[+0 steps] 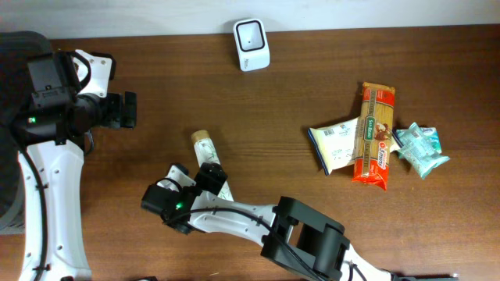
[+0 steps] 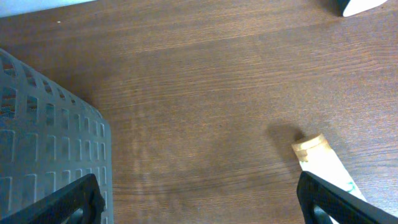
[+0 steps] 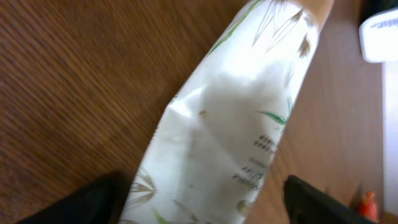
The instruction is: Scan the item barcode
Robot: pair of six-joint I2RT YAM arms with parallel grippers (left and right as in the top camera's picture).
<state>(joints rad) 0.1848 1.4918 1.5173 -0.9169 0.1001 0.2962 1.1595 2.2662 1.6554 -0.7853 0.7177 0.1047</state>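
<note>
The item is a white tube (image 1: 205, 148) with a tan cap, lying on the wooden table left of centre. In the right wrist view the tube (image 3: 236, 118) fills the frame and runs between the dark fingers. My right gripper (image 1: 205, 176) (image 3: 208, 208) is open and straddles the tube's lower end, with a gap showing on the right side. A white barcode scanner (image 1: 251, 44) (image 2: 364, 5) stands at the table's far edge. My left gripper (image 1: 125, 109) (image 2: 202, 208) is open over bare wood, with the tube's cap end (image 2: 314, 149) ahead to its right.
A grey slotted basket (image 2: 50, 143) sits at the left edge under the left arm. At the right lie a white pouch (image 1: 337, 144), an orange-red pasta package (image 1: 375, 136) and a teal packet (image 1: 422, 148).
</note>
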